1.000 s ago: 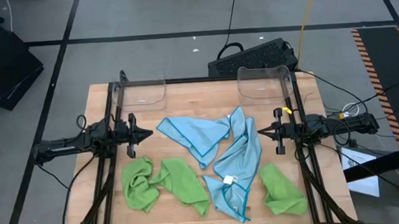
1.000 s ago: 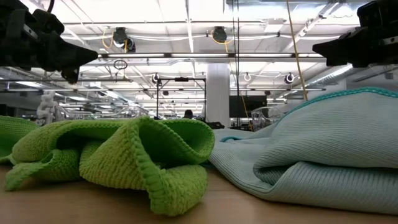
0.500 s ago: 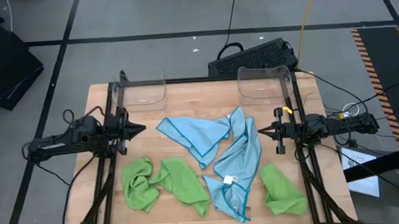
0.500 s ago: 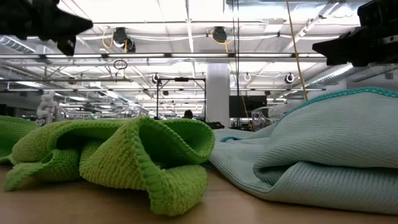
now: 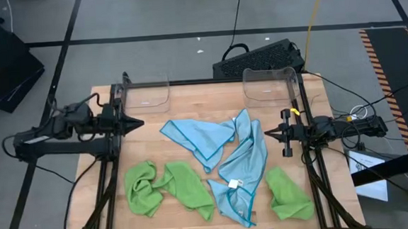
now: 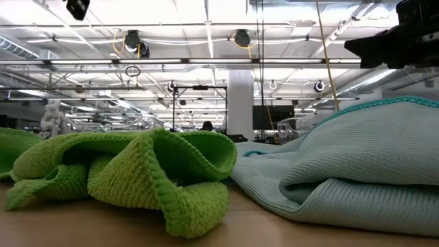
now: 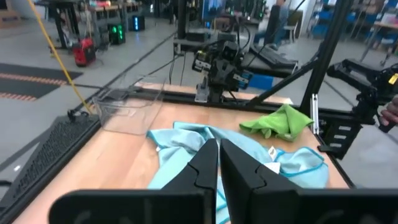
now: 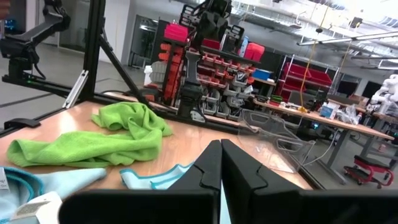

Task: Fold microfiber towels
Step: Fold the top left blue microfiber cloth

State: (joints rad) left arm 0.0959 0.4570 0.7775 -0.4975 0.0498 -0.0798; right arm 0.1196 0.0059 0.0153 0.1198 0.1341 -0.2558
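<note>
Two arms: both reach level over the table's side edges, pointing inward at each other, neither touching any cloth.
Left gripper [image 5: 135, 123]: held above the left edge toward the far side, fingers pressed together with only a sliver between them, gripping nothing.
Right gripper [image 5: 267, 133]: poised at the right edge about mid-depth, its tip just short of the blue cloth, fingers fully together and empty.
Left bin [image 5: 146, 94]: clear plastic, at the far left of the table; I can see nothing in it.
Right bin [image 5: 268, 83]: clear plastic, at the far right; likewise nothing visible inside.
Blue towels [image 5: 224, 152]: crumpled and overlapping across the middle of the wooden table [image 5: 189, 101], unfolded.
Green towels [image 5: 167, 188]: a bunched heap at the near left.
Single green towel [image 5: 289, 193]: rumpled at the near right, beside the blue ones.
</note>
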